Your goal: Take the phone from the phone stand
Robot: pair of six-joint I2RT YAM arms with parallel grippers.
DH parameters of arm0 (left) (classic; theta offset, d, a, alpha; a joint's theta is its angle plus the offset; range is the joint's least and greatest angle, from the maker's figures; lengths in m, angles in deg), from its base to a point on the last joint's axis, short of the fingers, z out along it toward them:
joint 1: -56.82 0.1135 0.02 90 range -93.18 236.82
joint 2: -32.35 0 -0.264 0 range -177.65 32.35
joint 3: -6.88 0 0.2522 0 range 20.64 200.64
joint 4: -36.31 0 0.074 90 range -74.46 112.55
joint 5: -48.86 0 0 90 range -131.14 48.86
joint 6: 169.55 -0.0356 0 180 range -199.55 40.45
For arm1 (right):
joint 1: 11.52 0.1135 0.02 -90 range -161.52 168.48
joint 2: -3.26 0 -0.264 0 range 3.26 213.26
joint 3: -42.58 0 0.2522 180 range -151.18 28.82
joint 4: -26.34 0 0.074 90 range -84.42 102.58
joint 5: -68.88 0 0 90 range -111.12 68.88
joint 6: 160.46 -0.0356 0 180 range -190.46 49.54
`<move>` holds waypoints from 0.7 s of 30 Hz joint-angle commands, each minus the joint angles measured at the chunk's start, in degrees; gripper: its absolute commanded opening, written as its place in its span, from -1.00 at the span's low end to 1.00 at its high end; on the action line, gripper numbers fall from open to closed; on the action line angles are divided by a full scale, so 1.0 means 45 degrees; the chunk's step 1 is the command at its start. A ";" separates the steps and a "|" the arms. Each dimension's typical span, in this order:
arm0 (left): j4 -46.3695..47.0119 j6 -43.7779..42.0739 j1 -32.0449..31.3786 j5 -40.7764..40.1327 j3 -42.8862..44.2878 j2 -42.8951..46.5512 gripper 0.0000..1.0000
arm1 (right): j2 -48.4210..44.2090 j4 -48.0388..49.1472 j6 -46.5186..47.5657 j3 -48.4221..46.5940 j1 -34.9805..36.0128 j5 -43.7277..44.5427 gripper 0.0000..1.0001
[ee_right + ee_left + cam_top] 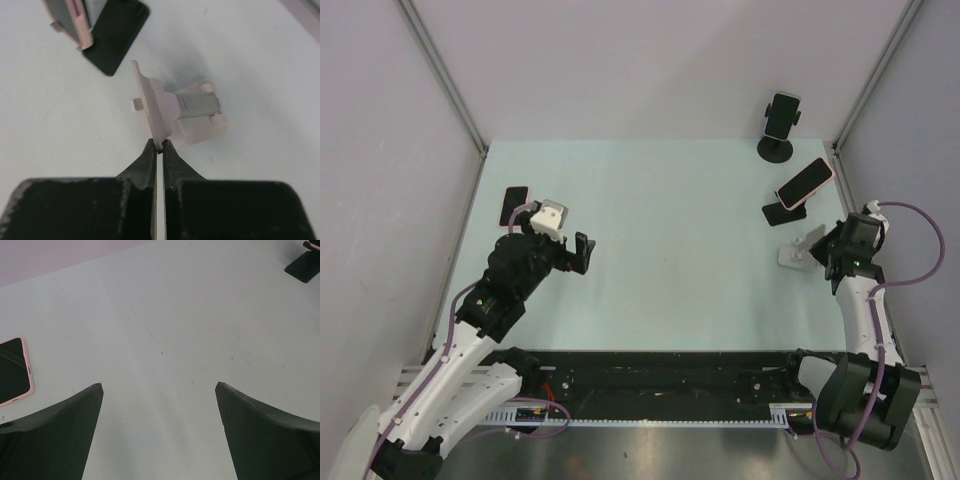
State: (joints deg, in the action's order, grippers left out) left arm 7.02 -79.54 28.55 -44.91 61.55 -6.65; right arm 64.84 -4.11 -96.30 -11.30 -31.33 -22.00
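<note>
A pink-cased phone (805, 184) leans on a black stand (782, 213) at the right; it also shows at the top left of the right wrist view (70, 20), with the stand's base (117, 32) below it. A second phone (782, 114) sits upright on a black round-base stand (775, 150) at the back right. My right gripper (828, 256) (161, 146) is shut on the edge of an empty white phone stand (798, 250) (175, 112). My left gripper (578, 255) (159, 386) is open and empty above bare table. A third pink-cased phone (514, 206) (12, 370) lies flat at the left.
Grey walls with metal frame rails close in the table at the back, left and right. A black stand base (305, 265) shows at the top right of the left wrist view. The black rail with the arm bases (650, 385) runs along the near edge.
</note>
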 commanded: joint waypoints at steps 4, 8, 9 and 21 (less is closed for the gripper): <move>0.0365 -0.0295 -0.0104 0.0563 -0.0086 -0.0180 1.00 | -0.1419 0.0445 0.0937 -0.0050 0.3748 -0.0367 -1.00; 0.0385 -0.0295 -0.0104 0.0740 -0.0086 -0.0355 1.00 | -0.0875 0.1889 0.1855 -0.0438 0.6040 -0.1364 -1.00; 0.0385 -0.0295 -0.0104 0.0740 -0.0086 -0.0375 1.00 | -0.0254 0.2453 0.2185 -0.0672 0.6508 -0.1636 -1.00; 0.0346 -0.0412 -0.0085 0.0253 -0.0145 -0.0883 1.00 | 0.7326 0.4472 0.7401 -0.6391 0.8622 -0.7124 -1.00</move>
State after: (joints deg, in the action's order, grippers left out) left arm 7.04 -79.57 28.46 -42.92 61.55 -10.04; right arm 89.85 9.86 -72.98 -29.99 7.90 -43.33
